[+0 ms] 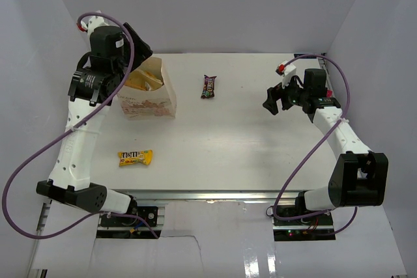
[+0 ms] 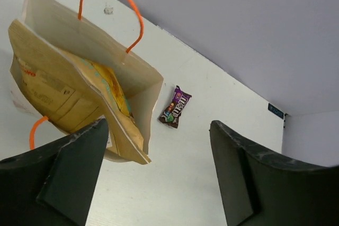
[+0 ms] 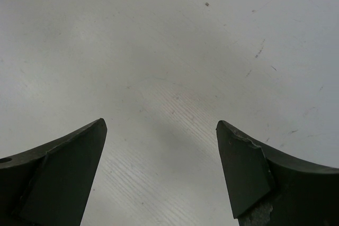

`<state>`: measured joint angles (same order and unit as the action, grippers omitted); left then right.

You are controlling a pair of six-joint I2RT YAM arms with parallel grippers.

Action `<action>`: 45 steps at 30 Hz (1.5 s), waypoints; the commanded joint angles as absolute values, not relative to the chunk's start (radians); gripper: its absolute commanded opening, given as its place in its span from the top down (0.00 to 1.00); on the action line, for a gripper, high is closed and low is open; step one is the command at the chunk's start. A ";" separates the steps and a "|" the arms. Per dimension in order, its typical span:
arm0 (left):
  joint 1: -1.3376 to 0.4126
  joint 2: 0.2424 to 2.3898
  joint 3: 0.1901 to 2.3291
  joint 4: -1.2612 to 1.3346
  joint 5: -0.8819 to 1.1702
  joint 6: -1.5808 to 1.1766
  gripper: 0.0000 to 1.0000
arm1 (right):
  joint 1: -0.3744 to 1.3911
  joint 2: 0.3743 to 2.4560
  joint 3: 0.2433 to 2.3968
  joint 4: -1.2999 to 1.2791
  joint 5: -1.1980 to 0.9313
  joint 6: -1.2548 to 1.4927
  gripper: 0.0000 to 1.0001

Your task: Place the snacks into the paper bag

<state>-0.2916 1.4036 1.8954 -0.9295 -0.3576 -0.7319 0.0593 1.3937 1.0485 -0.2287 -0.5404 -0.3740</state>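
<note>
Above the paper bag (image 2: 74, 30), left fingers (image 2: 69, 178) hang open, empty; chip bag (image 2: 108, 86) stands inside. Right fingers (image 3: 58, 178) open over counter (image 3: 175, 67), likely staged for the purple pack (image 1: 208, 86).

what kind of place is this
Likely a robot lab test cell: plain white walls box in a white table, the left arm and right arm are bolted at its near edge, and a paper bag and yellow M&M's pack sit as props.
</note>
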 commanded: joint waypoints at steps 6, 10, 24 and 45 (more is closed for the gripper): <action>-0.288 1.077 1.620 -0.626 -0.221 -0.353 0.02 | -0.065 1.652 1.335 -0.355 -0.239 -0.309 0.01; -0.288 0.797 1.384 -0.600 -0.204 -0.373 0.02 | -0.121 1.857 1.551 -0.466 -0.073 -0.203 0.08; -0.290 0.469 0.962 -0.735 -0.031 -0.675 0.02 | -0.189 2.324 2.075 -0.568 0.189 -0.475 0.06; -0.288 0.449 0.801 -0.724 0.083 -0.808 0.02 | -0.245 2.329 1.867 -0.614 -0.248 -0.546 0.63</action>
